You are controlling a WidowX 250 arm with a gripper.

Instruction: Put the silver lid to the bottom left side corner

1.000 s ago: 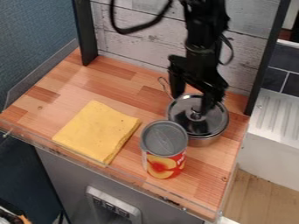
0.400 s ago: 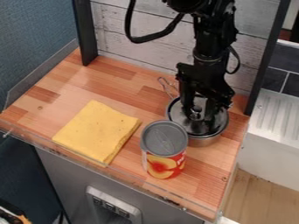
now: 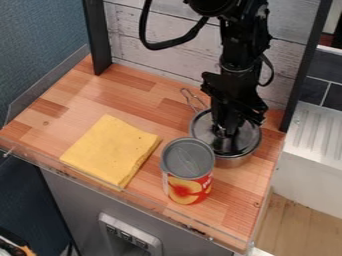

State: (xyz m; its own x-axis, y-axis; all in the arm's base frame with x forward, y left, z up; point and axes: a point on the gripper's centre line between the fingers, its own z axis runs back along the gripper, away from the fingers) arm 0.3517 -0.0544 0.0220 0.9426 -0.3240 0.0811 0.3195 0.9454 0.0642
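The end effector (image 3: 228, 131) hangs down over the right part of the wooden table (image 3: 150, 94), at the centre of the silver lid (image 3: 248, 138); its two fingers stand close together, nearly shut, and have hold of the knob in the middle of the lid; the lid lies on top of a metal pot (image 3: 234, 161), whose wire handle (image 3: 193, 100) points toward the far left; the black arm (image 3: 238, 57) comes in from the far side above the pot, with a thick black cable (image 3: 184, 43) looping out to its left; just near and left of the pot stands an upright can (image 3: 187, 167) with a grey top and a red and yellow label, though whether can and pot touch is hard to tell; a folded yellow cloth (image 3: 110, 150) lies flat to the left of the can, toward the near edge, its right corner near the can; behind the table rises a wall of pale planks (image 3: 167, 47) between two dark posts, and to the right, beyond the table's edge, is a white ridged surface (image 3: 319, 134).
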